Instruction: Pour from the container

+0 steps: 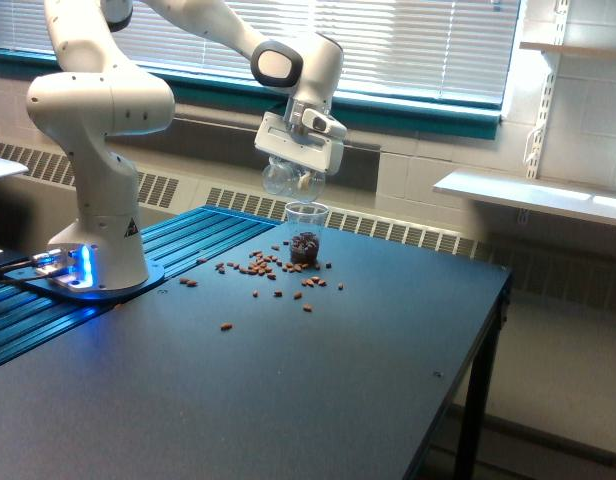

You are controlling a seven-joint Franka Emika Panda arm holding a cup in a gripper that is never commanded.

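My gripper [294, 172] hangs above the table and is shut on the container [281, 180], a wide clear plastic cup tipped over on its side. It looks nearly empty, with perhaps one brown piece at its rim. Just below it a narrower clear cup [305, 237] stands upright on the dark table [288, 380]. Brown bean-like pieces fill the lower part of that cup. Several more brown pieces [260, 267] lie scattered on the table around it.
The white robot base [100, 150] stands at the exterior view's left on a blue ribbed platform [188, 240]. The table's edge runs down the exterior view's right. A window with blinds and a white shelf [533, 192] are behind.
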